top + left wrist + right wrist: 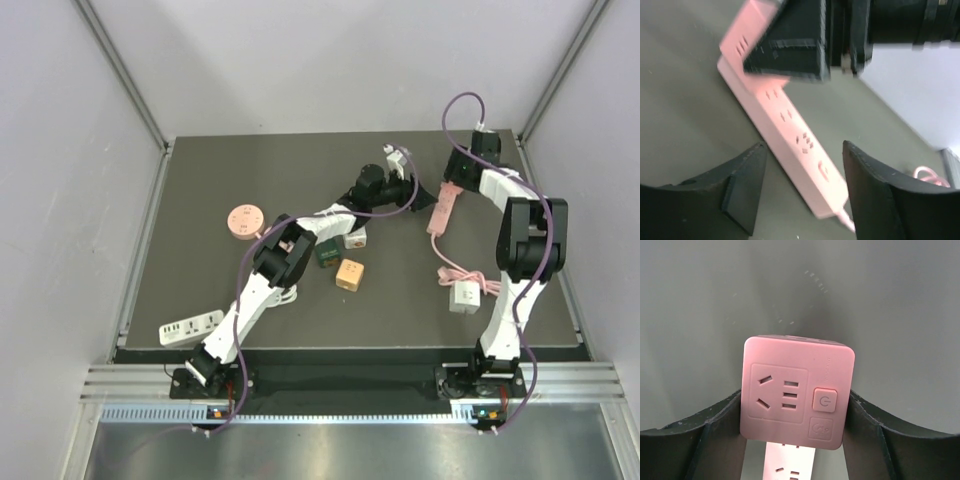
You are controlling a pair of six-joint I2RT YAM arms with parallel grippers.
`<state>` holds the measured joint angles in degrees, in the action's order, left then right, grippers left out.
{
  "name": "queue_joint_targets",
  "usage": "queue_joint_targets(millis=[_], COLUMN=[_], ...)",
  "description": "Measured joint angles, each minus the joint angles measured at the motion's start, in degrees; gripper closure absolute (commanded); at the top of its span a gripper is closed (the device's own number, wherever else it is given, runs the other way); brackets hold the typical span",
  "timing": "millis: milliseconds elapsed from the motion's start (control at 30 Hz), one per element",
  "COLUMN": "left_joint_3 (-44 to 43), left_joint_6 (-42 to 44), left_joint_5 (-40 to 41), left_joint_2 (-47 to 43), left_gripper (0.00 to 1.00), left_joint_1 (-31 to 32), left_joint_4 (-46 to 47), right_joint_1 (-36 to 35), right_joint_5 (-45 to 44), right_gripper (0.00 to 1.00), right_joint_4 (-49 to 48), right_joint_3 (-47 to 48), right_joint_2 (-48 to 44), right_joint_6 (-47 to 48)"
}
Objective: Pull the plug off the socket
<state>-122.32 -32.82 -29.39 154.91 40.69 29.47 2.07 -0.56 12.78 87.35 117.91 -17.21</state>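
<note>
Grip stage: right jaws clamped on pink plug (797, 390), left jaws apart over the power strip (790, 127). Next, likely: left pins strip, right pulls plug straight off

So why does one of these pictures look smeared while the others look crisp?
Left wrist view: smeared throughout, the pink power strip has soft edges, probably from motion. Right wrist view: the pink cube adapter is sharp, with a soft shadow on the surface behind it. Top view: evenly lit and sharp, though everything on the table is small.
</note>
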Motion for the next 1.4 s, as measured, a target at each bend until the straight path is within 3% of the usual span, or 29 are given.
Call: queue_joint_targets(millis=[133, 333, 533, 567, 600, 967, 1400], left_joint_3=[-2.2, -2.2, -3.0, -3.8, -4.8, -15.5, -20.4], left_joint_6=[-3.7, -7.6, -8.9, -9.0, -9.3, -13.0, -14.0], left_joint_5=[-1.5, -2.8, -3.4, -3.3, -3.1, 7.4, 13.9], left_joint_2=[1.8, 3.8, 4.8, 5.3, 5.9, 10.4, 10.6], left_gripper=[0.57, 0.68, 0.72, 0.89, 0.99, 1.0, 1.0], left_joint_1=[-1.0, -1.0, 0.5, 0.8, 1.2, 2.4, 3.0], left_joint_4=[2.6, 4.4, 5.3, 5.3, 5.0, -5.4, -17.6], right_joint_1=[-0.1, -0.2, -0.6, -1.0, -1.3, -3.6, -4.2], right_joint_5=[2.6, 4.9, 5.7, 5.7, 5.7, 4.7, 0.2], right_gripper=[1.0, 1.0, 1.0, 1.0, 1.0, 1.0, 1.0], right_joint_4=[-2.2, -5.4, -9.3, -9.6, -9.9, -14.4, -21.6], right_joint_3=[-2.3, -5.0, -7.8, -7.9, -8.0, -13.6, -19.5], right_joint_2=[-1.1, -2.1, -3.0, -3.0, -3.0, -5.9, -8.5], right_joint_6=[-0.5, -1.4, -2.9, -3.0, -3.0, -3.4, -3.3])
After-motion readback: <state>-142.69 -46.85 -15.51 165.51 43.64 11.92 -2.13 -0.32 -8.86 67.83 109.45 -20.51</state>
